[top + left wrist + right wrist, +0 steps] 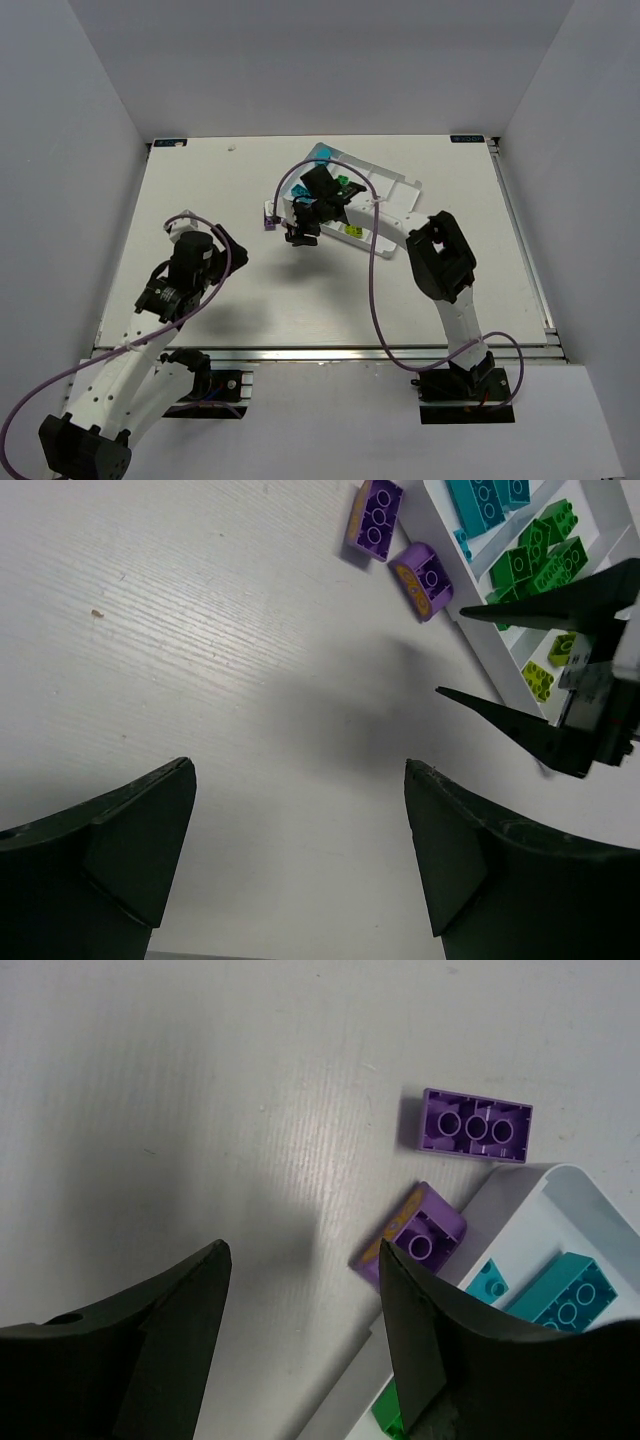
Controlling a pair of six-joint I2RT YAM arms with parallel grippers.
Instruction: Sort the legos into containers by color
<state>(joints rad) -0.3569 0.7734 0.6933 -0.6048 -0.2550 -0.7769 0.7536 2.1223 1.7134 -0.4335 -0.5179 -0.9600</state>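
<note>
Fingers of the right end effector: two dark, matte, wedge-shaped plastic blades, standing apart with nothing between them. It hangs over the tabletop, a white surface with a fine ribbed grain.

Just off one blade tip lies a purple brick. It is tilted, hollow underside showing, with an orange-yellow strip along one edge. It sits just beside the rounded corner of the tray; I cannot tell whether the two touch. A longer purple brick lies near it on the bare tabletop, flat and underside up, showing a row of round tubes. Both purple bricks are outside the tray.

Tray: flat white glossy plastic with low walls and long parallel compartments. The compartment nearest the purple bricks holds cyan bricks, undersides up. The next holds green bricks, and the one beyond holds small yellow-green bricks.

The left end effector has broad dark blunt fingers, spread wide and gripping nothing. It is over bare tabletop, well apart from the bricks and tray.
</note>
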